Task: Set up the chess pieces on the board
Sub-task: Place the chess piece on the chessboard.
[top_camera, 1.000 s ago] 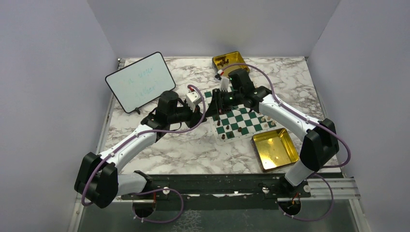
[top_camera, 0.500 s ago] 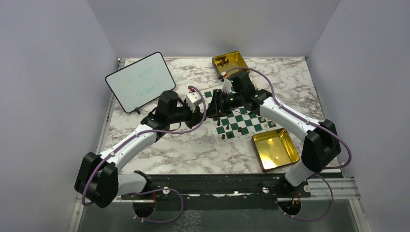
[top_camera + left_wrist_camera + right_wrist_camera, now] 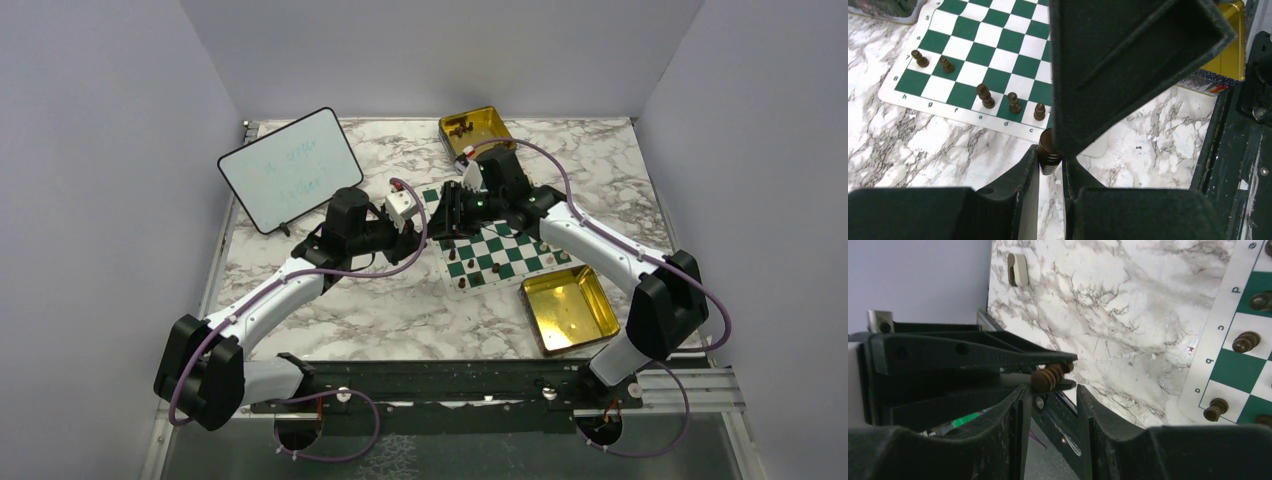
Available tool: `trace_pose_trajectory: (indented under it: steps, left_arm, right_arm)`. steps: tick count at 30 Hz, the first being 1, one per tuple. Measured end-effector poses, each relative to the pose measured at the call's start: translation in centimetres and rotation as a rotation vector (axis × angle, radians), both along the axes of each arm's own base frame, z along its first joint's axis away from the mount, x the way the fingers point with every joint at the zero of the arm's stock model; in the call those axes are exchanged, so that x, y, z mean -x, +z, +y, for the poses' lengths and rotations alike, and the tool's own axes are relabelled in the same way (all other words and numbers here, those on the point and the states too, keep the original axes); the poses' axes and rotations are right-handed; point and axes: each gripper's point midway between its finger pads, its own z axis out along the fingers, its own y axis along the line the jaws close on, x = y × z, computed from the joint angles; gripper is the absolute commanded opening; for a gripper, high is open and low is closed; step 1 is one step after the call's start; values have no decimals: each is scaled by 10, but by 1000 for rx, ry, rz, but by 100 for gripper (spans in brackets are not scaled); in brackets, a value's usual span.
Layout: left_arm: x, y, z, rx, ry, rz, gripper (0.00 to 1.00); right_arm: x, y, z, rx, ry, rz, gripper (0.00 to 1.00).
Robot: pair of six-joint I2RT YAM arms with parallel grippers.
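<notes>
Left fingers (image 3: 1050, 159) clamped on one dark chess piece (image 3: 1047, 378), above bench (image 3: 923, 145) just off board (image 3: 979, 54) edge. Right fingers (image 3: 1050, 395) parted, gripping nothing. Five dark pieces (image 3: 985, 96) by that edge. Two gold tins (image 3: 568, 308).

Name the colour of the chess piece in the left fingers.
Dark brown; the piece shows best in the right wrist view.

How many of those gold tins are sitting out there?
2. One gold tin sits far back, beyond the board, with dark pieces inside. The other lies nearer, near-right of the board, almost empty. None seems hidden.
</notes>
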Motion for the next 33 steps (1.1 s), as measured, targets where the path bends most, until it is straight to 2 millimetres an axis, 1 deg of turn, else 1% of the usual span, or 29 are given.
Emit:
trace_pose_trajectory:
  steps: [7,11,15,18,26,28,31,33]
  left_arm:
    - [1,9,-6,16,-31,-48,3]
    - [1,9,-6,17,-31,-51,3]
    - [1,9,-6,17,-31,-51,4]
    - [2,7,-6,10,-30,-41,6]
    - [7,-9,-3,-26,-32,17,8]
    - [8,-11,-3,-29,-33,23,9]
    - [9,-12,-3,-35,-34,28,14]
    - [10,-13,-3,-39,-33,32,21]
  right_arm:
    - [-12,18,-4,-8,-88,-72,45]
    - [-12,17,-2,-11,-82,-68,45]
    - [-11,8,-1,2,-65,-52,44]
    - [-8,1,2,10,-38,-42,39]
    - [-4,-10,4,44,31,-59,13]
    - [-2,-11,4,48,41,-59,9]
    - [-1,-12,4,52,52,-66,5]
    - [0,-13,4,56,58,-70,4]
